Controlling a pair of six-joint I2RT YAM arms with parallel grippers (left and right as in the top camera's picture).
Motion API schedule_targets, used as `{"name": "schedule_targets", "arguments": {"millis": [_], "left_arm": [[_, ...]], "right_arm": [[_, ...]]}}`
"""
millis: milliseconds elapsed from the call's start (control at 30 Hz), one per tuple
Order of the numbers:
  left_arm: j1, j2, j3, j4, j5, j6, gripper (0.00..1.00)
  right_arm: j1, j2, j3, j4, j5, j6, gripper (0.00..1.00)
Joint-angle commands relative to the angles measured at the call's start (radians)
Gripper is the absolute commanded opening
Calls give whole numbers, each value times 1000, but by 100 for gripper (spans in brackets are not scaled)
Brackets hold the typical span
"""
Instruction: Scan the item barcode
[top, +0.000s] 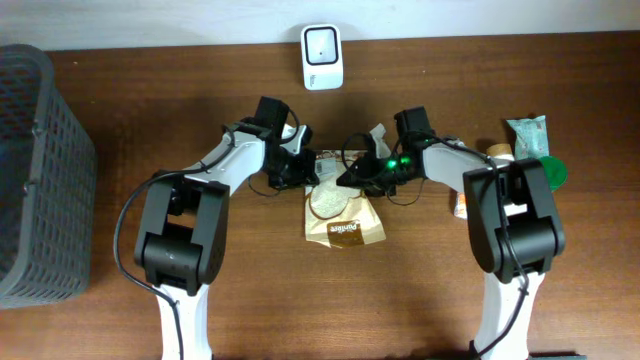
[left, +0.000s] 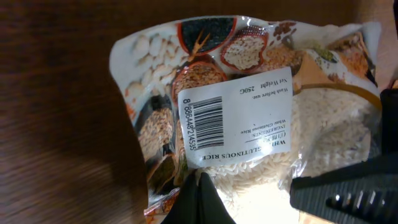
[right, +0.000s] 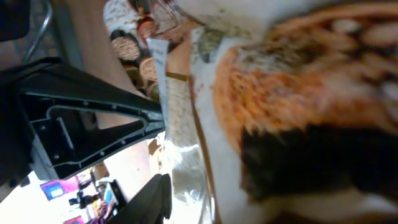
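Rice bag (left: 267, 130), barcode (left: 200, 123) up, in L hand (left: 199, 183)

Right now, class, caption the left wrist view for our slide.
Shut fingers pinch the rice bag, barcode label facing the camera.

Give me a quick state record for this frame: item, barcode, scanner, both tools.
item: rice bag, mid-table between the arms
barcode: barcode on white label, clear in left wrist view
scanner: scanner at far table edge, apart from the bag
left tool: left tool shut on the bag's edge
right tool: right tool at the bag, part open
other: basket far left
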Motion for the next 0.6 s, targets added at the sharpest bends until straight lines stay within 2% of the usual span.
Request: {"name": "schedule_targets", "arguments": {"millis": [0,267,300,367,400,433,567], "left_arm": [[-18,24,-36,-5,-26,-10,0],[-18,24,-36,-5,-26,-10,0],[-18,24,-36,-6,-26,-10,0],[-18,24,-36,-6,-26,-10,0],[-18,24,-36,-6,-26,-10,0],[-18,24,-36,-6,-26,-10,0],[-17,21,-34,-2,-26,-10,0]], "right_arm": [[87,72,-25,45,29,59,34],[147,72,-25,115,92,166,35],[147,72,-25,115,96,166,29],[145,72,-25,115,92,165,11],[143,72,-25,117,83,165,8],[141,72,-25,120,69,164,4],[117,71,-25,122,8,143,4]]}}
